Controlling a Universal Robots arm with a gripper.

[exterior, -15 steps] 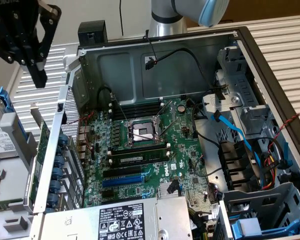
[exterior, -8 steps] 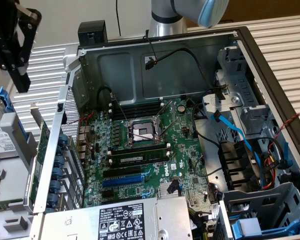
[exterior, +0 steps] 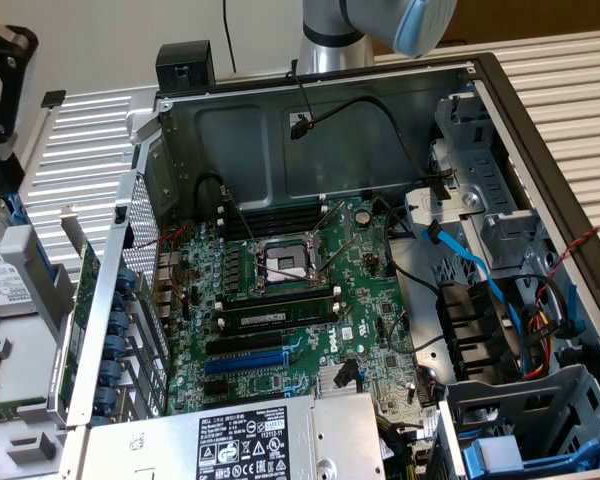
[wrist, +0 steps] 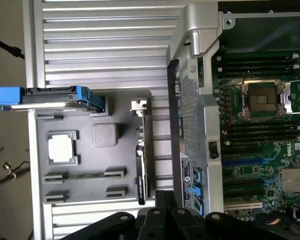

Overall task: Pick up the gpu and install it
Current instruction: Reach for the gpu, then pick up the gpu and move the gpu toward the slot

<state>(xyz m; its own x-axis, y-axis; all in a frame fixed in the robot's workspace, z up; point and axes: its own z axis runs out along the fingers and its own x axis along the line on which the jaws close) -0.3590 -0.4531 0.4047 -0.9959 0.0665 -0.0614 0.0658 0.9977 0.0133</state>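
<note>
**gpu (wrist: 140,165) parked in tray (wrist: 90,165), jaws closed and empty**

The tray holds the gpu on edge, likely so its top edge offers a grip. The gripper (wrist: 165,205) hangs near it. The wrist view tells that, while the exterior view looks down on the motherboard (exterior: 380,290) and its slots.

Ribbed silver tabletop (exterior: 85,150) runs out on both sides of the open computer case (exterior: 240,135). Plain pale wall (exterior: 100,35) behind the case, brown surface (exterior: 540,18) alongside. Light even, diffuse.
</note>
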